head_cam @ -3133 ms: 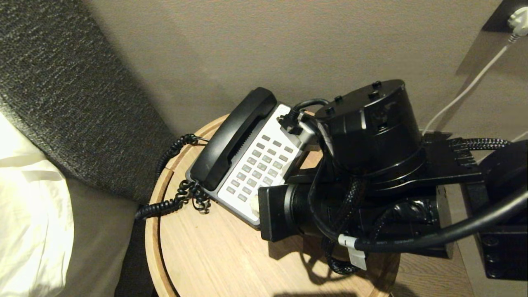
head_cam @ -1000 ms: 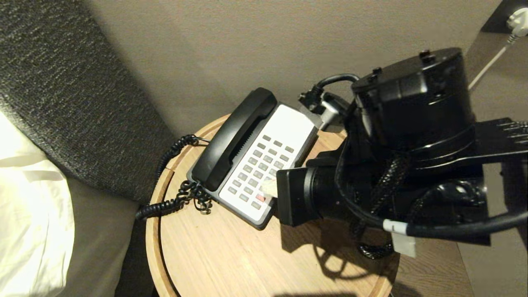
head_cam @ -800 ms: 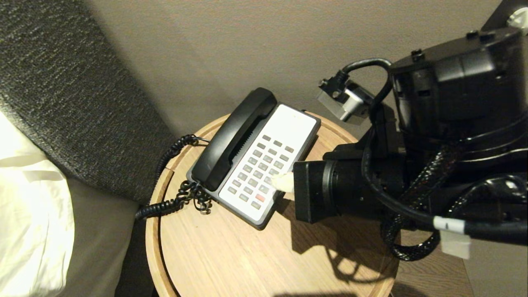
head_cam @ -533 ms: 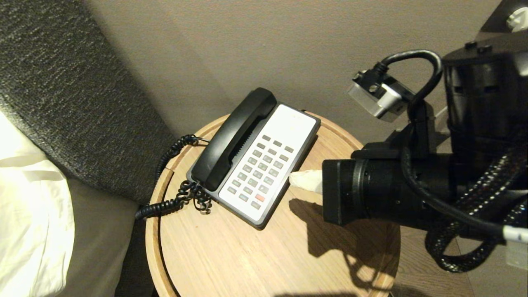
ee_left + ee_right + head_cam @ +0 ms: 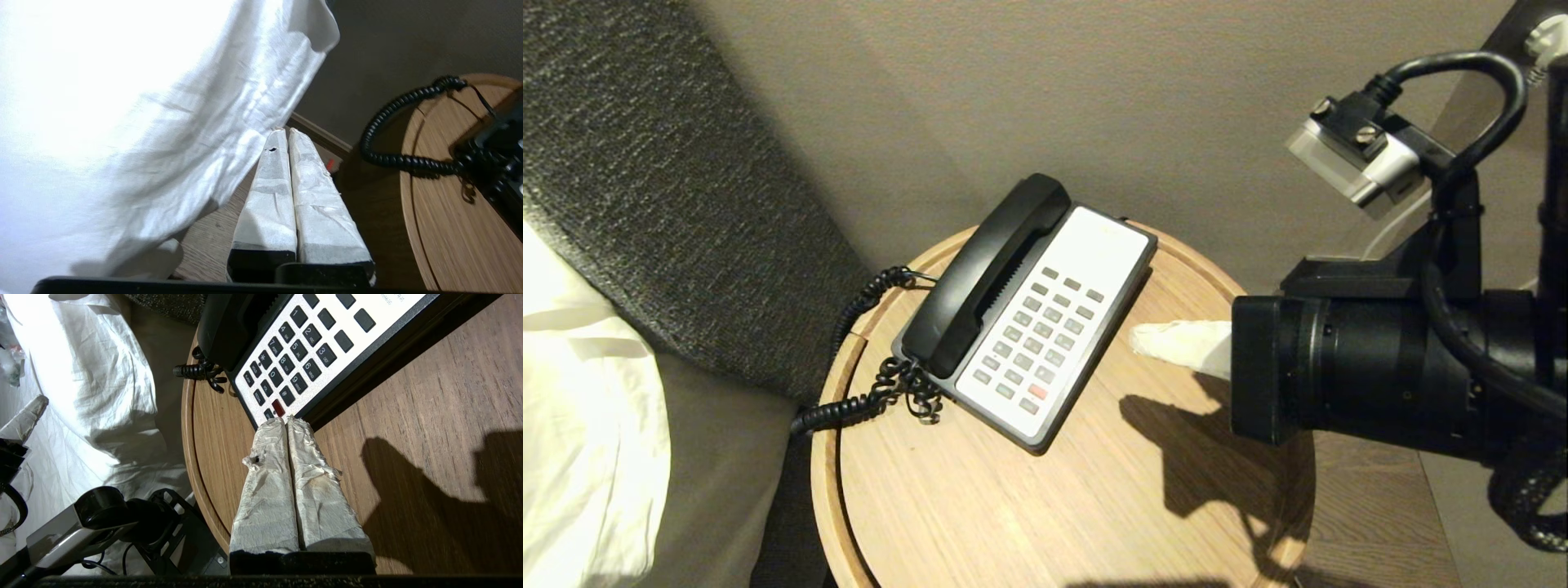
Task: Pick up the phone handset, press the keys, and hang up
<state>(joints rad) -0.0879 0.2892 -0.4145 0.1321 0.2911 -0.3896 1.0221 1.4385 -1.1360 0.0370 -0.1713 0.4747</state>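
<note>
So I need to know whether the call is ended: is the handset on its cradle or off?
On. The phone handset lies seated along the phone base, beside the keys.

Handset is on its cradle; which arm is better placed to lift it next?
Right, probably. The right gripper, shut, hovers over the table beside the phone, across the keys from the handset. The left gripper, also shut, sits off the table by the bedsheet.

Hotel bedroom, white bedding (image 5: 580, 425), padded headboard (image 5: 645, 188), bedside table (image 5: 1013, 506)

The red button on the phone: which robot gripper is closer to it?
The right gripper: shut, over the table just beside the red button. The left gripper is off the table, down by the white sheet.
</note>
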